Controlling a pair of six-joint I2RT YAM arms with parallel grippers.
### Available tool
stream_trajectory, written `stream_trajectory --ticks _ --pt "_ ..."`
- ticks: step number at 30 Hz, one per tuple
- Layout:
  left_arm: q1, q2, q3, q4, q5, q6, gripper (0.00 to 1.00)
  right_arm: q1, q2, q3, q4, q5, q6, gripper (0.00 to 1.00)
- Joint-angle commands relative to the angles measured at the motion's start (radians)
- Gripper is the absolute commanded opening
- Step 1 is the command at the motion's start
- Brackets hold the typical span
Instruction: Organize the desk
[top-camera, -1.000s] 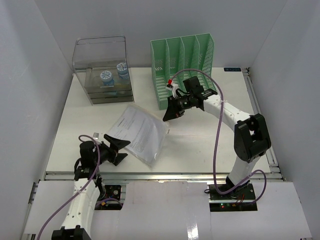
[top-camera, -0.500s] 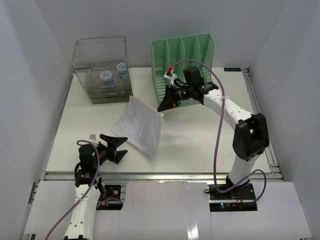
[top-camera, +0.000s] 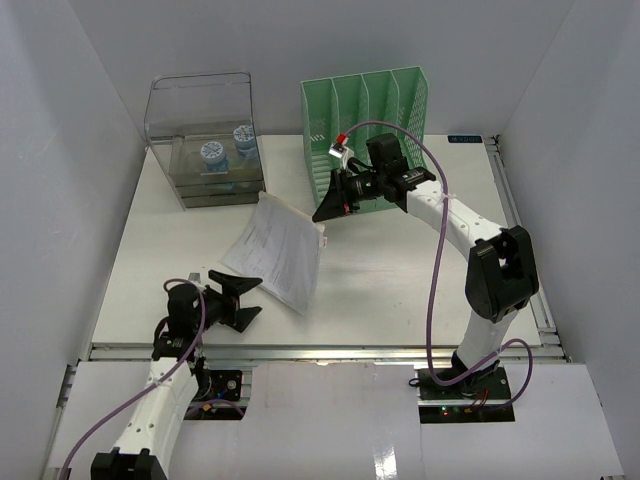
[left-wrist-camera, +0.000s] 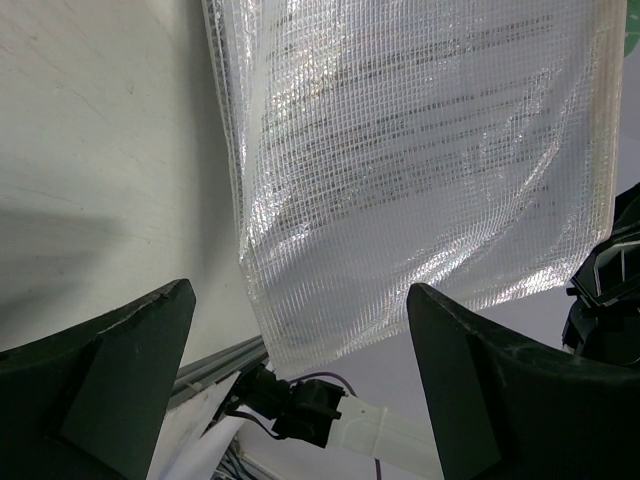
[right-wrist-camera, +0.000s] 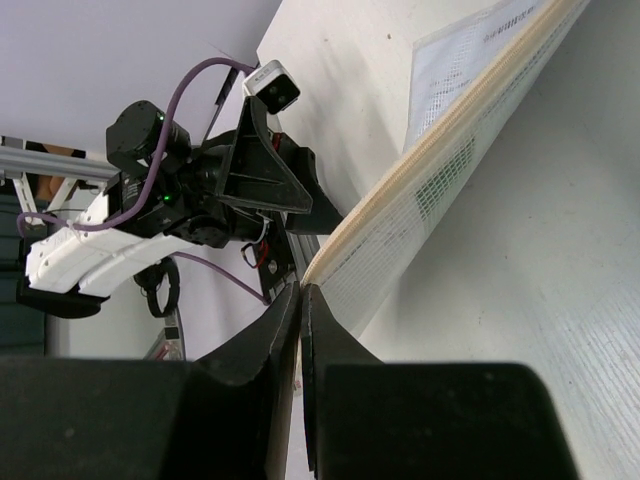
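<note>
1. Top view: the desk (top-camera: 400, 285) fills the middle of the frame. The green file rack (top-camera: 365, 115) and the clear drawer box (top-camera: 205, 140) stand along its far edge.
   - The right gripper (top-camera: 321, 213) reaches across in front of the rack and pinches the upper corner of a mesh pouch (top-camera: 275, 250) of papers. The pouch stands tilted, its lower edge resting on the desk.
   - The left gripper (top-camera: 248, 297) sits near the front rail, fingers spread wide, just beside the pouch's low corner and holding nothing.
   - The step in hand looks like raising the pouch to file it in the rack. The next move calls for bringing it upright, lining its edge with a slot and clearing the rack's front lip.
   - The desk to the right is bare, so there is swing room there, but the rack stands close behind the wrist.

2. Left wrist view: the left gripper (left-wrist-camera: 300, 292) is wide open. The pouch (left-wrist-camera: 420, 150) hangs ahead of it, and its low corner shows between the two fingers. Whether the corner actually reaches in between them I cannot tell. Bare desk (left-wrist-camera: 100, 120) lies off to one side.

3. Right wrist view: the right gripper (right-wrist-camera: 300, 296) has its jaws closed tight on one corner of the pouch (right-wrist-camera: 440, 150). The long edge runs away from the grip over the desk (right-wrist-camera: 570, 260). With only a corner held, the pouch may sag or twist as it rises, so a slow lift seems wise.
</note>
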Motion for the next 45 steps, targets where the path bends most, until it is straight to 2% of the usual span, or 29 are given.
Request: stream_trajectory --ticks 1,13,17,23,30,39,45 --pt "-0.034 0.065 -0.114 0.09 -0.102 -0.055 0.98 -0.004 -0.011 0.023 0.058 -0.04 0.031 0.08" --pt "-0.207 0.494 -0.05 0.422 -0.262 -0.109 0.98 -0.005 -0.043 0.021 0.08 -0.062 0.069 0.08" --pt "-0.223 0.544 -0.046 0.497 -0.331 -0.137 0.97 -0.012 -0.069 -0.013 0.093 -0.072 0.081 0.08" --pt "-0.237 0.583 -0.056 0.582 -0.383 -0.183 0.92 -0.032 -0.098 -0.061 0.12 -0.09 0.109 0.08" --pt "-0.272 0.655 -0.057 0.704 -0.427 -0.202 0.9 -0.039 -0.114 -0.081 0.15 -0.098 0.138 0.08" --pt "-0.325 0.857 -0.008 0.897 -0.454 -0.224 0.89 -0.038 -0.142 -0.135 0.208 -0.111 0.185 0.08" --pt "-0.369 0.991 0.013 1.065 -0.5 -0.243 0.77 -0.041 -0.16 -0.165 0.215 -0.113 0.188 0.08"
